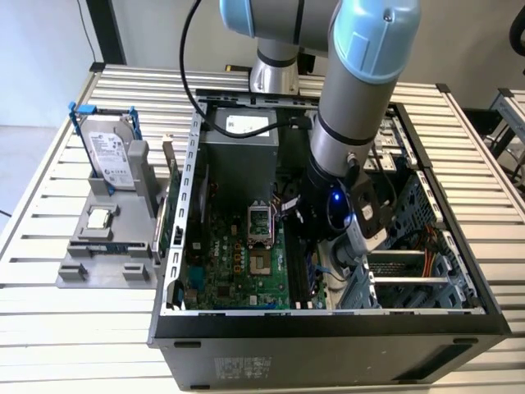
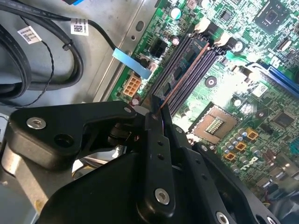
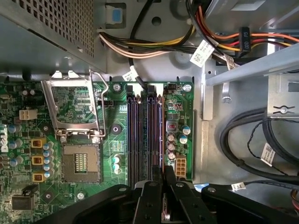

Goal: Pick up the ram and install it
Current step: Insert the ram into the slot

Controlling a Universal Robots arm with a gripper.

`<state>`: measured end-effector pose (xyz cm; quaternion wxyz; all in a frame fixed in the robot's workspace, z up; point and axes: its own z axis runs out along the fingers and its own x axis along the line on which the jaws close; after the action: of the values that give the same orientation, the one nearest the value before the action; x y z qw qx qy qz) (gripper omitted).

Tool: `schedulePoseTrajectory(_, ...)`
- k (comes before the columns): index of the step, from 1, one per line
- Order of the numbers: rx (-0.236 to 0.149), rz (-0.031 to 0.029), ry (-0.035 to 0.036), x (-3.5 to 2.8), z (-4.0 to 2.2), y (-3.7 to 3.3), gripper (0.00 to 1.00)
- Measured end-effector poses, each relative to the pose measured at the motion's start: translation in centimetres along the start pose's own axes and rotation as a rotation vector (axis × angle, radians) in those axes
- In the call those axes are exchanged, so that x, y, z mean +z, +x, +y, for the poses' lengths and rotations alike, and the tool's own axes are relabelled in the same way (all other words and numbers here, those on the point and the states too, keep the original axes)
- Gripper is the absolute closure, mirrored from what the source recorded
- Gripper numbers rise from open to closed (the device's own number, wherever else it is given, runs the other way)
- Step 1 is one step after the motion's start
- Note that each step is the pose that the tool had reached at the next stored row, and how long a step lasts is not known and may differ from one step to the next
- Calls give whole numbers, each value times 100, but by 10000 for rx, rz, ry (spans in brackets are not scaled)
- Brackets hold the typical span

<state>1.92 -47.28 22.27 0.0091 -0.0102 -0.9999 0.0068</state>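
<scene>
Green ram (image 2: 183, 70) in black pincer (image 2: 156, 114)

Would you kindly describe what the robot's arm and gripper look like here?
The silver-grey tubular arm has pale blue joint caps, a black cable looped beside it and a small blue light glowing at its dark wrist. The matte black gripper has angular linkages fastened with silver screws, and narrow flat fingers.
</scene>
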Motion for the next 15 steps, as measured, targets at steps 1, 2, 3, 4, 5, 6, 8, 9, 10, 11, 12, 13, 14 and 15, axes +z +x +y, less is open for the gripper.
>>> schedulePoseTrajectory(1, -2, 1, 4, 5, 0, 0, 100)
schedulePoseTrajectory(2, -2, 3, 6, 9, 0, -1, 100)
schedulePoseTrajectory(3, -3, 3, 9, 13, 0, -1, 100)
schedulePoseTrajectory(4, -3, 4, 13, 17, 0, -1, 100)
schedulePoseTrajectory(5, -3, 4, 16, 23, 0, -1, 100)
schedulePoseTrajectory(6, -3, 4, 21, 32, 0, -1, 100)
schedulePoseTrajectory(8, -3, 4, 26, 44, 0, -2, 100)
schedulePoseTrajectory(9, -3, 5, 27, 44, 0, -1, 100)
schedulePoseTrajectory(10, -3, 5, 28, 44, 0, -1, 100)
schedulePoseTrajectory(11, -3, 4, 28, 44, 0, -1, 100)
schedulePoseTrajectory(12, -2, 4, 26, 45, 1, -1, 100)
schedulePoseTrajectory(13, -2, 4, 25, 46, 1, -1, 100)
schedulePoseTrajectory(14, -2, 3, 22, 50, 1, -1, 100)
schedulePoseTrajectory(15, 0, 3, 24, 51, 1, 0, 100)
